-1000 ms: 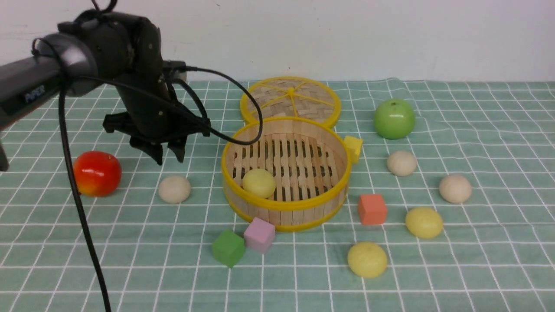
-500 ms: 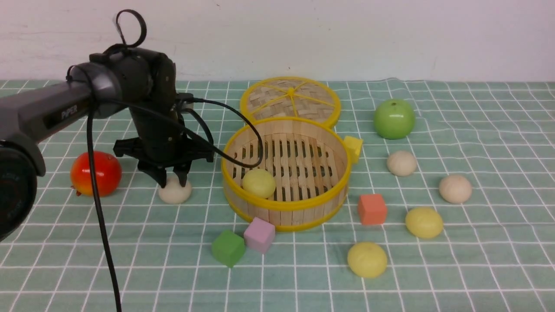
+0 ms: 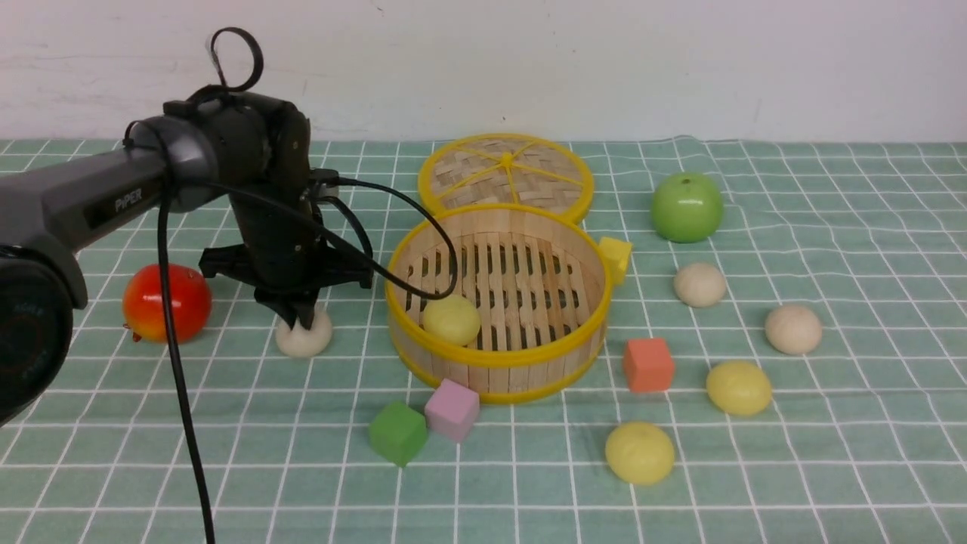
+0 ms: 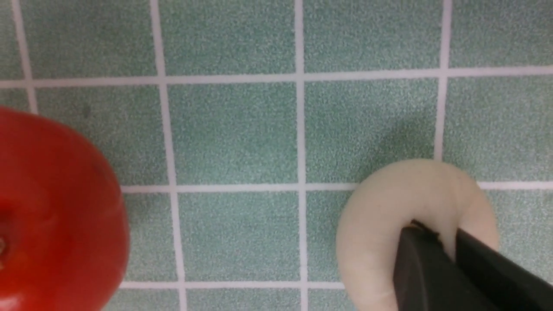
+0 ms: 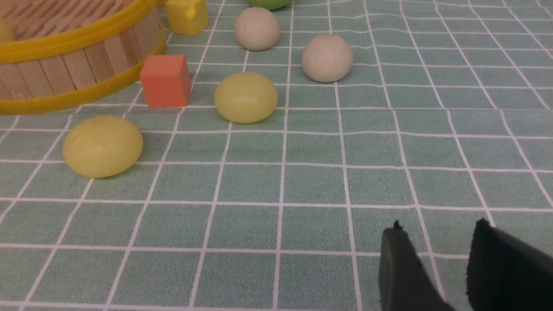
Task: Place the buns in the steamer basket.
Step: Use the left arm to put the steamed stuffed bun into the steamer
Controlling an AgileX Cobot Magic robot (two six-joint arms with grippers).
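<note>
Left end effector (image 3: pixel 303 320) clenched on a cream bun (image 3: pixel 304 341), on green checked cloth (image 3: pixel 831 483) before a white wall (image 3: pixel 604 68)

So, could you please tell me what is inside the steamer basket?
One pale yellow bun rests on the slatted floor of the steamer basket, toward its front-left. The rest of the visible floor is bare; the near wall hides the strip behind it.

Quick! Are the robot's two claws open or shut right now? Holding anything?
Left gripper: shut, pinching the top of the cream bun.
Right gripper: open, holding nothing.
</note>
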